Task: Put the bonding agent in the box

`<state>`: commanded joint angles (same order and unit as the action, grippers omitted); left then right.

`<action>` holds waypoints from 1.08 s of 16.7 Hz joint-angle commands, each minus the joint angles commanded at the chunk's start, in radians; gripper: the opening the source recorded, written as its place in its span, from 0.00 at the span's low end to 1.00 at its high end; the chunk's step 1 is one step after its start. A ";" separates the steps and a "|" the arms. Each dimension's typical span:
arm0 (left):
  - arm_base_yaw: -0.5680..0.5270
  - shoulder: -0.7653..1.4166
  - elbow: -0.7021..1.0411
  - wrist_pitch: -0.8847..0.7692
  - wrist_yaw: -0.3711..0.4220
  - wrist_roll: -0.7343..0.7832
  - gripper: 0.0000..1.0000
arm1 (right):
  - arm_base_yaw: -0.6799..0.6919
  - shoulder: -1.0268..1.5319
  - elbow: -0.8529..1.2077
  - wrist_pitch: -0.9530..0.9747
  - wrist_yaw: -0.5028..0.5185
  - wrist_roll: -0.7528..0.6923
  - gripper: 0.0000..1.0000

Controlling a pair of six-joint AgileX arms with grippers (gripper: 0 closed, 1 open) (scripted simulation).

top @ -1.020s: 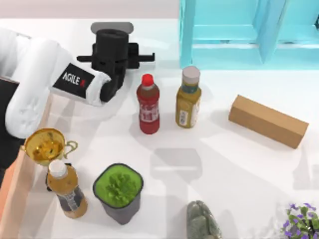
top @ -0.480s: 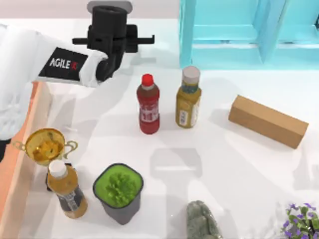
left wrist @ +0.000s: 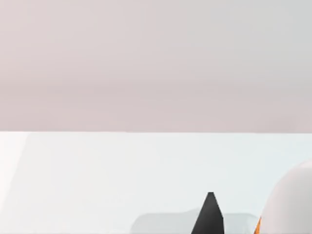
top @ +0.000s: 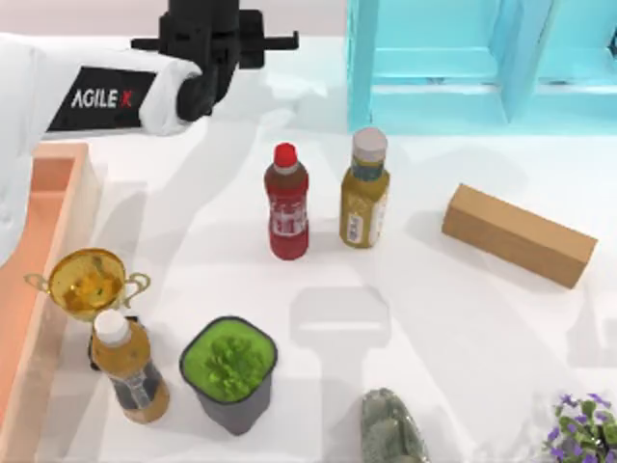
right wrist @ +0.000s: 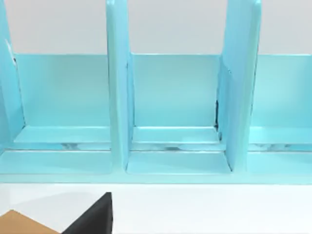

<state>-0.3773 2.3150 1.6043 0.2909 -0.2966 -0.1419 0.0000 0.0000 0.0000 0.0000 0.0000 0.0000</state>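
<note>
One arm works: the left gripper [top: 212, 39] hangs at the upper left of the top view. I cannot tell if it is holding. Near its camera is a white and orange thing, likely the bonding agent [left wrist: 292, 204]. It should swing over the box [top: 53, 164] at the left edge, go low, then let go. The right gripper [right wrist: 92, 219] waits by the blue shelf [right wrist: 170, 97].

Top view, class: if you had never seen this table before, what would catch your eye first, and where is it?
The white left arm reaches across the far left, its black pincer at the table's back edge. At centre stand a red bottle and a yellow bottle side by side, with a turquoise rack behind them. The salmon-orange box runs along the left edge.
</note>
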 joint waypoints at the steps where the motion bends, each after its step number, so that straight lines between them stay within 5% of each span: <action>1: 0.000 0.000 0.000 0.000 0.000 0.000 0.00 | 0.000 0.000 0.000 0.000 0.000 0.000 1.00; 5: 0.086 -0.055 -0.020 -0.104 0.103 0.105 0.00 | 0.000 0.000 0.000 0.000 0.000 0.000 1.00; 9: 0.285 -0.174 -0.067 -0.364 0.351 0.380 0.00 | 0.000 0.000 0.000 0.000 0.000 0.000 1.00; 18: 0.880 -0.410 -0.277 -1.059 1.050 1.458 0.00 | 0.000 0.000 0.000 0.000 0.000 0.000 1.00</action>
<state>0.5028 1.9052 1.3271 -0.7685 0.7533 1.3157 0.0000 0.0000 0.0000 0.0000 0.0000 0.0000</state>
